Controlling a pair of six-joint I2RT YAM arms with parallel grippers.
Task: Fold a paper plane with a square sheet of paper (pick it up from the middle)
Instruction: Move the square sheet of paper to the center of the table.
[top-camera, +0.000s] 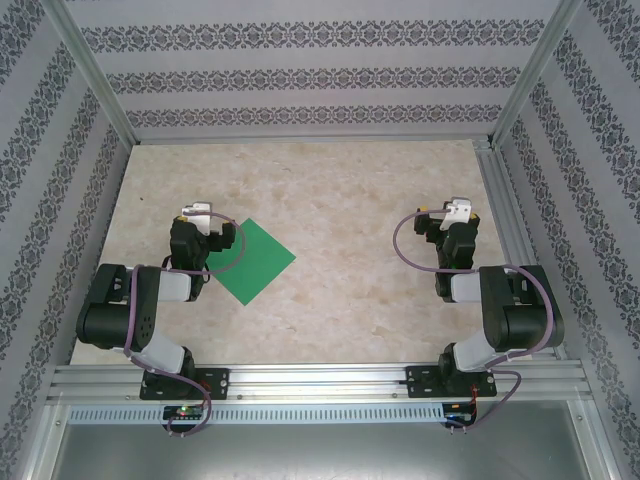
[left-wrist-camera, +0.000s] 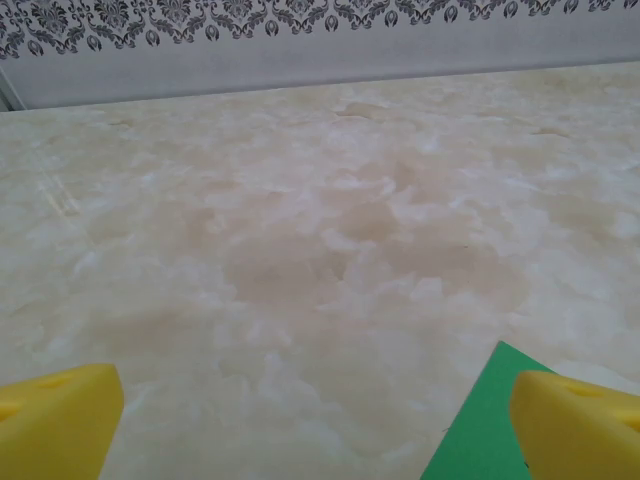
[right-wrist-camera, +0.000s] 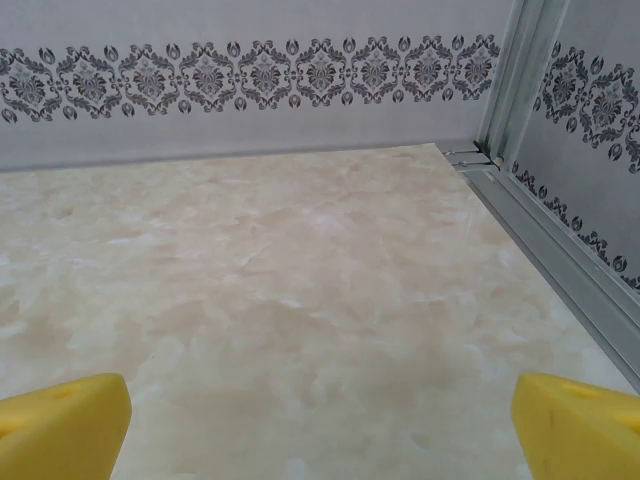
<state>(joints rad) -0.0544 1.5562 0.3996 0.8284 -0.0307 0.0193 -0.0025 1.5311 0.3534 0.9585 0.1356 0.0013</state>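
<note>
Qty: 1 square sheet of paper (top-camera: 250, 258), 2 grippers, 2 yellow pads (left-wrist-camera: 55, 420) per gripper.

Left gripper (left-wrist-camera: 318, 425): jaws wide, nothing btwn them. Right gripper (right-wrist-camera: 320, 425): same, wide and empty.

Sheet lies flat on the tabletop (top-camera: 350, 200), just right of the left gripper, w/ one corner showing ahead of its right pad. It is well apart from the right gripper, off to that gripper's left.

We judge the sheet thin, light, limp, easily creased, and prone to sliding on the smooth top. Flat edges give no purchase, so we'd pinch at mid-sheet, per task, w/ low force.
</note>
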